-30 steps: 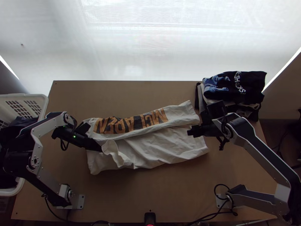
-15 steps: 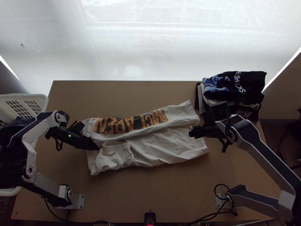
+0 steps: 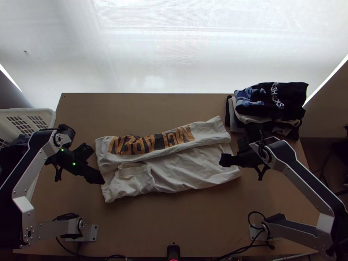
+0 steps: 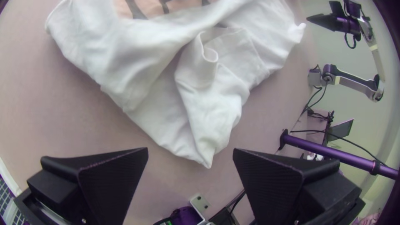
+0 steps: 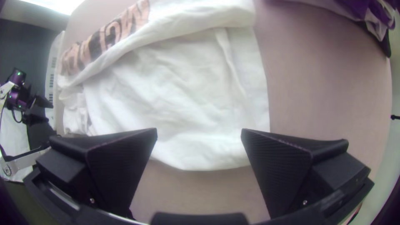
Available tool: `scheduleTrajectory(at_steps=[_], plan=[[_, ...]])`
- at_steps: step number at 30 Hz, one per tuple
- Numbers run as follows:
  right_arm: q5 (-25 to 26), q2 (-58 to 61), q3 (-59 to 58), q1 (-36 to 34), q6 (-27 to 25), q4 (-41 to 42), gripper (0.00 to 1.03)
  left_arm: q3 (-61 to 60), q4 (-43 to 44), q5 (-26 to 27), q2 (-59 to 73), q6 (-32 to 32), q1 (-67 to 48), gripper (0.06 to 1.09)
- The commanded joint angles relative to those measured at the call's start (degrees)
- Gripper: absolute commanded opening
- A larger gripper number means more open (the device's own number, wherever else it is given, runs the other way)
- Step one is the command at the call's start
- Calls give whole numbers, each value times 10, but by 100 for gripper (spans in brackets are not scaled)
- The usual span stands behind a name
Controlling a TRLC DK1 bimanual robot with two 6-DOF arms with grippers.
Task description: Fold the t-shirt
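Wood tbl (image 3: pixel 174 217) under tee (image 3: pixel 191 169); L grip (image 4: pixel 190 151), R grip (image 5: pixel 199 131) both wide. I'd pinch both near corners, lift simult.

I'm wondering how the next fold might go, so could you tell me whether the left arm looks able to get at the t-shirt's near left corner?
Probably yes: the left tool is open close to that corner, and nothing seems to lie between them.
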Motion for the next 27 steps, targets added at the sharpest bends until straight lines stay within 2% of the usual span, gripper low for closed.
scheduleTrajectory(at_steps=[1, 3, 5, 17, 18, 21, 27], plan=[[-22, 29, -21, -72, 1, -5, 93, -27, -10, -78, -42, -11, -10, 104], [-22, 25, -23, -85, 0, -9, 92, -35, -12, -90, -57, -12, -11, 104], [-21, 24, -28, -95, -9, -10, 87, -42, -12, -94, -65, -20, -12, 104], [-15, 50, -64, -110, -20, -37, 86, -65, -10, -93, -59, -41, -12, 104], [-15, 52, -69, -111, -23, -39, 81, -65, -10, -92, -59, -42, -12, 104], [-14, 49, -73, -113, -26, -39, 57, -70, -12, -92, -60, -46, -12, 104], [-14, 50, -69, -109, -41, -38, 54, -110, -3, -69, -38, -47, -10, 104]])
